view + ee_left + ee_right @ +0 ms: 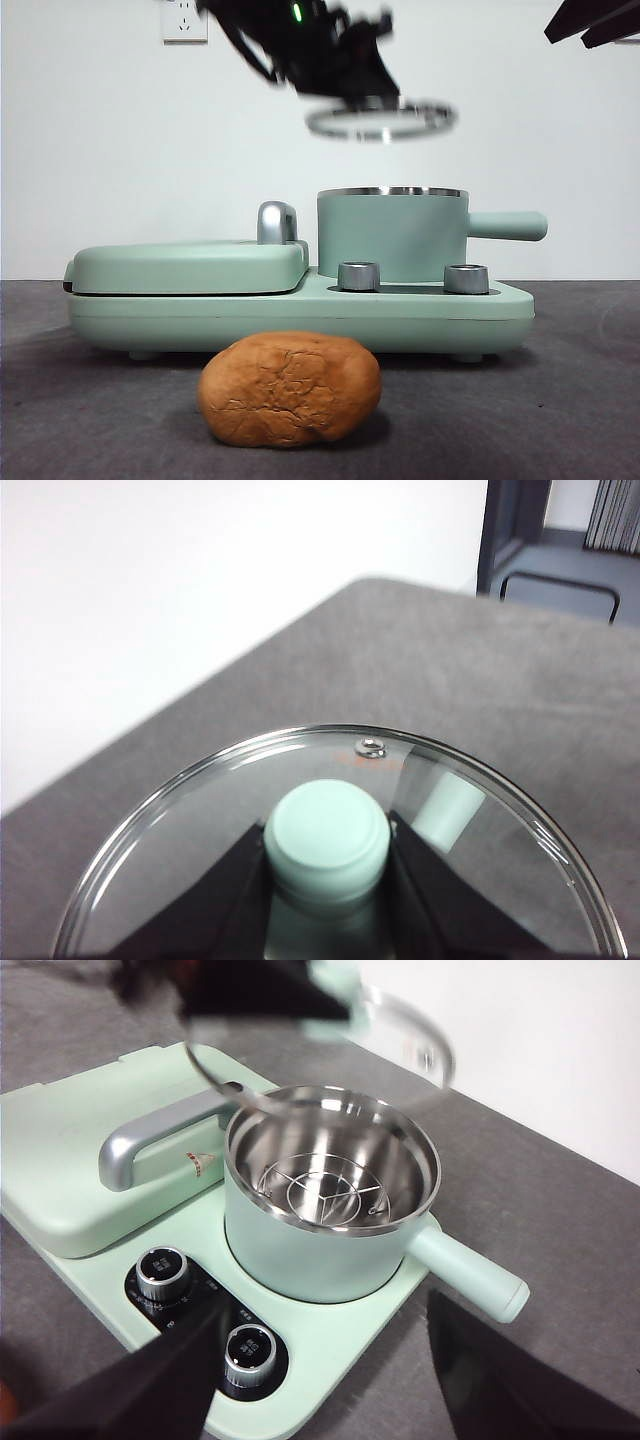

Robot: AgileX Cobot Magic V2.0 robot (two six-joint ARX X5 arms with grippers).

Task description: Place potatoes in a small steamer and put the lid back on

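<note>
Round glass lid with mint knob (327, 842): pinched in left gripper (327, 880) jaws, above mint-green steamer pot (392, 238). Lumpy orange-brown potato (290, 388): on worktop (560, 400), 6 o'clock of pot. Right gripper (320, 1380): jaws spread.

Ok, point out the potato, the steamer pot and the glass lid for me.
potato (290, 388): front view, middle of its cracked skin.
steamer pot (390, 240): front view, mint-green side wall.
glass lid (328, 835): left wrist view, its mint-green knob, gripped by the left end effector.

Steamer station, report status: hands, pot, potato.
Left hand shut on round glass lid, held above small mint-green steamer pot. Right hand open, empty, over the pot. Pot open, no potato inside. Lumpy orange-brown potato on table.
</note>
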